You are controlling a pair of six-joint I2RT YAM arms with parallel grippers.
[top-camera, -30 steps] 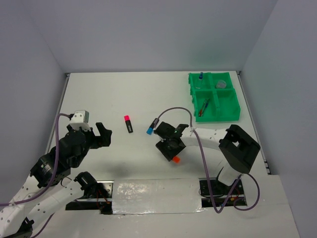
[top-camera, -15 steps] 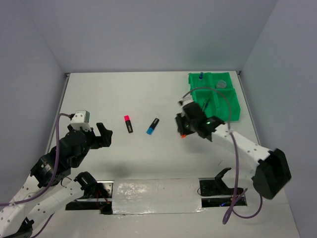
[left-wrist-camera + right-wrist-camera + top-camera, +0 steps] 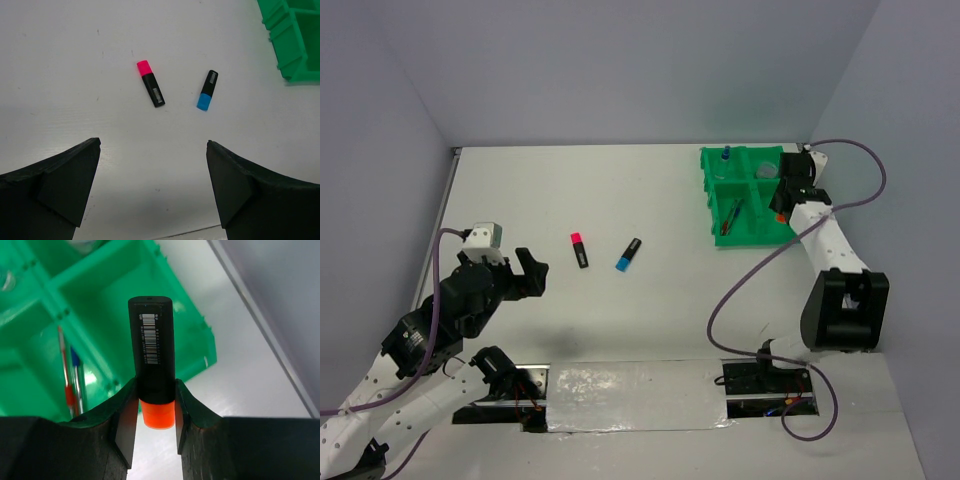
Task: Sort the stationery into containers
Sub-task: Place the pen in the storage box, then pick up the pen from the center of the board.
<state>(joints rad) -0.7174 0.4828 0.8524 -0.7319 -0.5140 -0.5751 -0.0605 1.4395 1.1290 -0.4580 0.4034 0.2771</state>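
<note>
So, my right jaws are clamped on the stubby black highlighter with the orange end (image 3: 152,350), held over the right side of the bright green plastic four-compartment tray (image 3: 192,325). My left jaws are wide apart above the white bench (image 3: 75,60), where the pink-ended highlighter (image 3: 150,90) and blue-ended highlighter (image 3: 207,90) lie near each other.

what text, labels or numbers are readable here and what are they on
No words or numbers can be read.
White barcode label on the orange highlighter in the right claw: bars show, digits too small to read.
Print on the pink highlighter and the blue highlighter: too blurred to read.
</note>
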